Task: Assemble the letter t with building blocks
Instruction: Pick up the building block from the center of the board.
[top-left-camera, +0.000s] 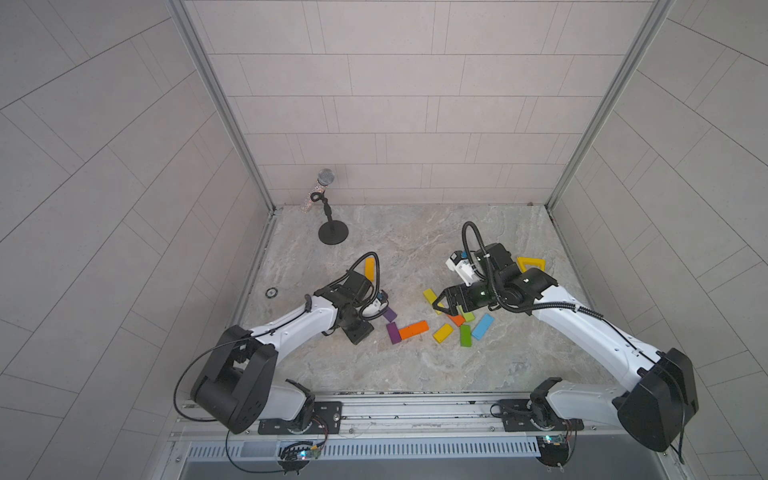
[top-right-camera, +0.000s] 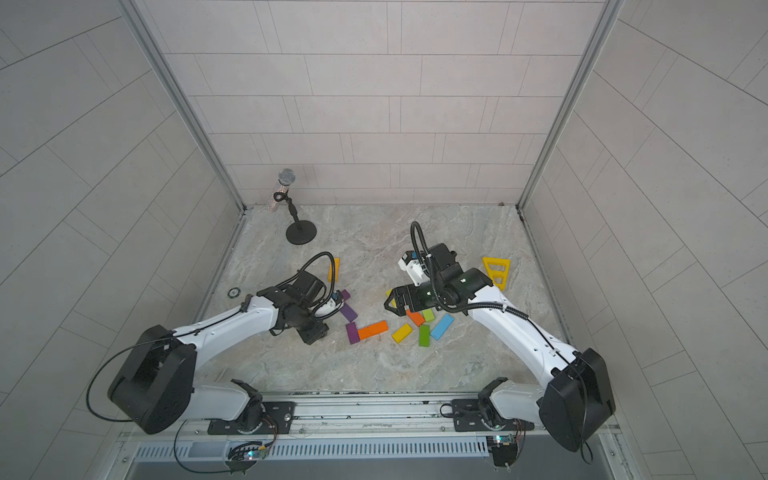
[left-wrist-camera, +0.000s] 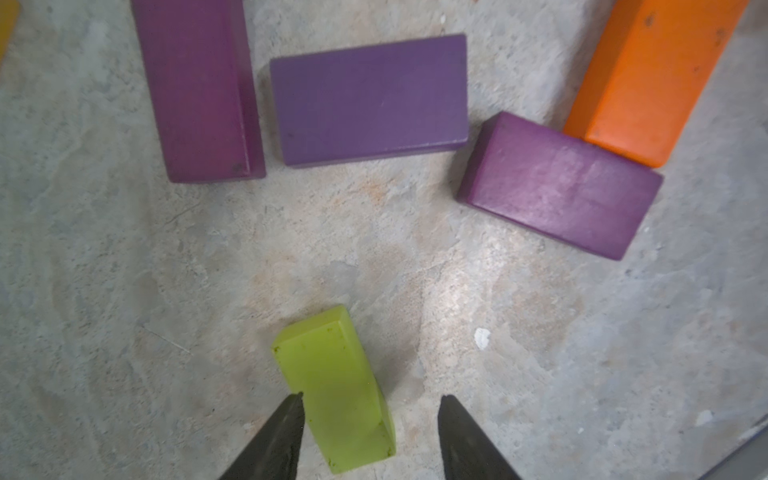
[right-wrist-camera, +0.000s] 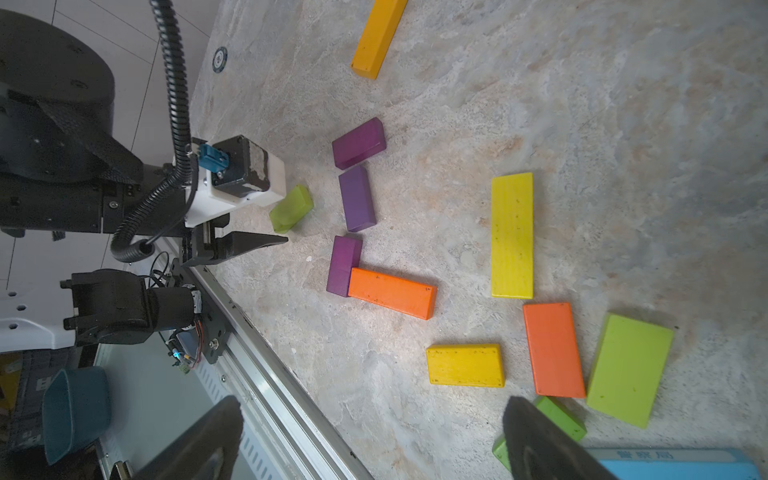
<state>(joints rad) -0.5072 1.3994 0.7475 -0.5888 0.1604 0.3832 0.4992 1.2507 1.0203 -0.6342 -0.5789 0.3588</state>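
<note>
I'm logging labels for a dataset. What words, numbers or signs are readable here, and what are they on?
Nothing reads clearly.
Light blue block: a short row of printed characters along its edge, too blurred to read.
Small round disc: ring pattern, too small to read.
Other blocks: plain paint, no lettering.

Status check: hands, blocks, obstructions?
Left hand open around lime green block, not gripped. Right hand open, empty. No T yet: purple block and long orange block make an L. Nothing blocking.
</note>
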